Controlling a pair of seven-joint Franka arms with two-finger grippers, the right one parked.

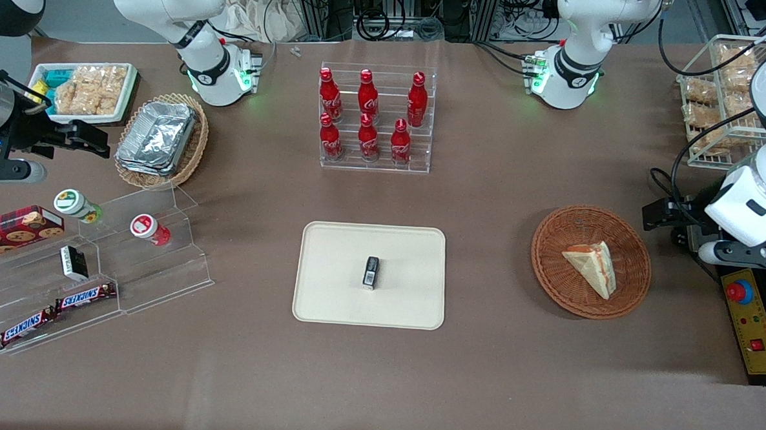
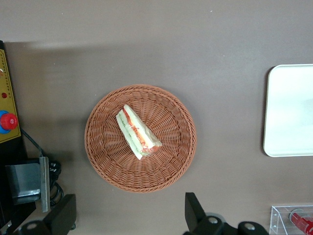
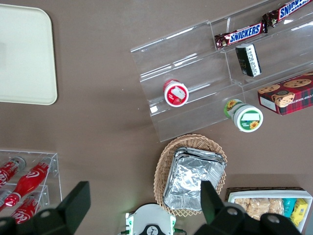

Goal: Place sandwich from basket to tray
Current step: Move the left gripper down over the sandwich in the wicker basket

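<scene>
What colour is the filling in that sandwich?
Red, orange and green layers between pale bread on the sandwich, clearest in the left wrist view; the gripper hangs open above.

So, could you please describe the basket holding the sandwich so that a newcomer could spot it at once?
Start at the big cream tray mid-table and look toward the working arm's end: the round reddish-brown wicker basket sits there, beside the open gripper. Unlike the tan oval basket of foil containers, it holds a triangular sandwich.
</scene>
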